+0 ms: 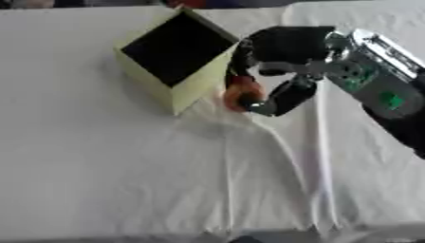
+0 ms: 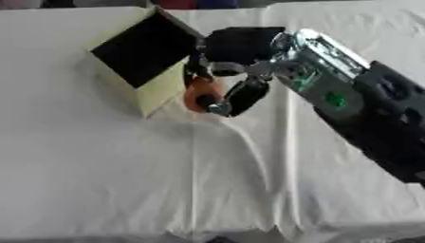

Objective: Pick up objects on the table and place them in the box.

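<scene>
My right hand (image 1: pixel 278 71), fingers curled round a small orange object (image 1: pixel 241 92), beside the box (image 1: pixel 179 90)'s near corner; white cloth (image 1: pixel 124 180) lies open below.

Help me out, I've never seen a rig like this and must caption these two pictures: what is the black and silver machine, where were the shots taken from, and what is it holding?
Both pictures come from the same moment, taken by the two eyes of a camera in a humanoid robot's head, looking down at the table in front of it. That is why they look nearly alike.

The black and silver shape entering from the right is the robot's right arm, ending in its right hand. The fingers are curled around a small orange object; I cannot make out what it is.

On the white tablecloth stands a pale yellow box with a dark open inside. The hand holds the object just beside the box's right side, not inside it. The left hand is out of sight.
</scene>
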{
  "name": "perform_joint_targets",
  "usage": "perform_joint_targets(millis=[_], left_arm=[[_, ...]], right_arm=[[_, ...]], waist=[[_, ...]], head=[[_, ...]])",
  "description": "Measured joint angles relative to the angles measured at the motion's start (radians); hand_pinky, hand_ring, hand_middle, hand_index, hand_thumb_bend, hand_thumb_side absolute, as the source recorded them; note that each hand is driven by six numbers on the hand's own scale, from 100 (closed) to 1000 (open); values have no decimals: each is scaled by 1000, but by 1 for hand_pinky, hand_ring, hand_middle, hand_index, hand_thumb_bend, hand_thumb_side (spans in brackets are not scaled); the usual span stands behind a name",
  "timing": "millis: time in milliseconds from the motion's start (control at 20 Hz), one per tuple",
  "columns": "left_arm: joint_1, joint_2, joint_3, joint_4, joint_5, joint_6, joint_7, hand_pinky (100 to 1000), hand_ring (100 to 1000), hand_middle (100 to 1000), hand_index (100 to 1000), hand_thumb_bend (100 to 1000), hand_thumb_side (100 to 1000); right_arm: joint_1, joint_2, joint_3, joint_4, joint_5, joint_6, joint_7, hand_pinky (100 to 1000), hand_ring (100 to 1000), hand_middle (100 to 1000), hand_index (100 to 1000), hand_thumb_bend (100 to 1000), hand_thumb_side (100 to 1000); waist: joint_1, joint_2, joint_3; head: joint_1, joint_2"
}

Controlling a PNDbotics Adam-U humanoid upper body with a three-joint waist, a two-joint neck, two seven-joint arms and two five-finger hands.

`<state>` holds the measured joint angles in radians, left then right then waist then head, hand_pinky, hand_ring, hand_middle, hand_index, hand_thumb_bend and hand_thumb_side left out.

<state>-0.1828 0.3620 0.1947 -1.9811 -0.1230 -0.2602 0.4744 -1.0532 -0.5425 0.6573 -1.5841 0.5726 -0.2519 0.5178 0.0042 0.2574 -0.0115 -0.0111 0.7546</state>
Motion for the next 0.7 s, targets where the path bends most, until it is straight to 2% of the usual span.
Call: perform_joint_targets(millis=[300,500,700], left_arm=[[-4,0,0,0,2,1,-3,680,605,650,695,122,818],[-12,-1,-1,0,6,0,-8,680,605,649,695,121,818],[-20,-5,-7,0,10,-1,-13,680,604,649,694,121,819]], right_arm=[[-126,144,-32,115,96,26,-3,808,652,488,698,100,169],[-190,253,-75,251,198,21,-39,818,662,493,705,100,144],[-242,348,-140,413,331,8,-101,821,667,495,706,100,126]], waist=[[6,-1,20],[14,4,33],[18,10,39]], head=[[-17,-10],[-31,-18],[-44,-27]])
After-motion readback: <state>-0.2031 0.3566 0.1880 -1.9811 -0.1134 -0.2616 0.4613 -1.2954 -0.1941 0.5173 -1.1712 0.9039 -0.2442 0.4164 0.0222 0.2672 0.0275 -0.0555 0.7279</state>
